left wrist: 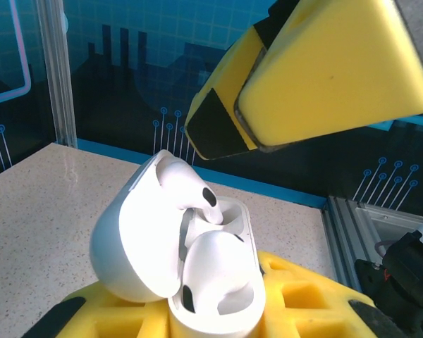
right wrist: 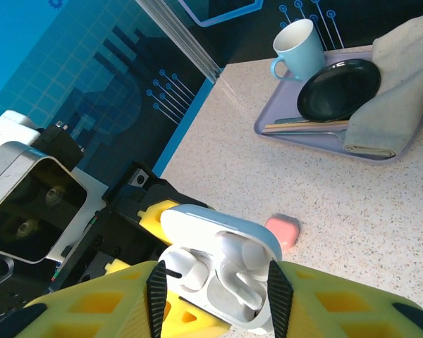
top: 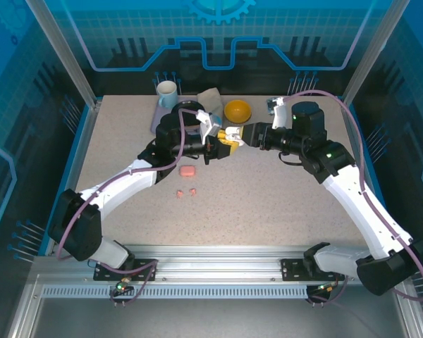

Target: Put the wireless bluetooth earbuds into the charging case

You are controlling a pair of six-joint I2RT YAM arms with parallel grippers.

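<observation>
Top view: your two arms meet in the upper middle of the frame. The left pincer (top: pixel 213 146) is clamped on the white charging case (top: pixel 225 135) and holds it off the desk (top: pixel 282 204). This likely lets the right pincer (top: pixel 235 134), facing it, work over the open top. Left of centre and lower, a pink case (top: pixel 187 172) lies on the desk. Two pink earbuds (top: pixel 180 192) lie loose just below it, not yet stowed. A tray (top: pixel 157 116) with a cup (top: pixel 167 91) sits at the upper left, with a yellow bowl (top: pixel 237 110) to its right.

Left wrist view: the white charging case (left wrist: pixel 218 310) sits in the lower middle, its lid swung back to the left. The left pincer (left wrist: pixel 211 317) grips it low, so the wells face up and unobstructed. This view shows what the top view cannot: both white earbuds are in the case. The lower earbud (left wrist: pixel 215 271) looks bedded. The upper earbud (left wrist: pixel 194 186) stands tall above the rim and is probably not fully seated. One yellow finger (left wrist: pixel 331 77) of the right pincer hangs at the upper right, clear of the case.

Right wrist view: the right pincer (right wrist: pixel 218 299) has its jaws apart at the bottom edge and holds nothing. The white charging case (right wrist: pixel 218 274) lies between and beyond them. This view shows the pink case (right wrist: pixel 282 231) looking closed, just right of the white lid. It also shows a black plate (right wrist: pixel 338 88) and a grey cloth (right wrist: pixel 395 84) on the tray (right wrist: pixel 268 125) at the upper right.
</observation>
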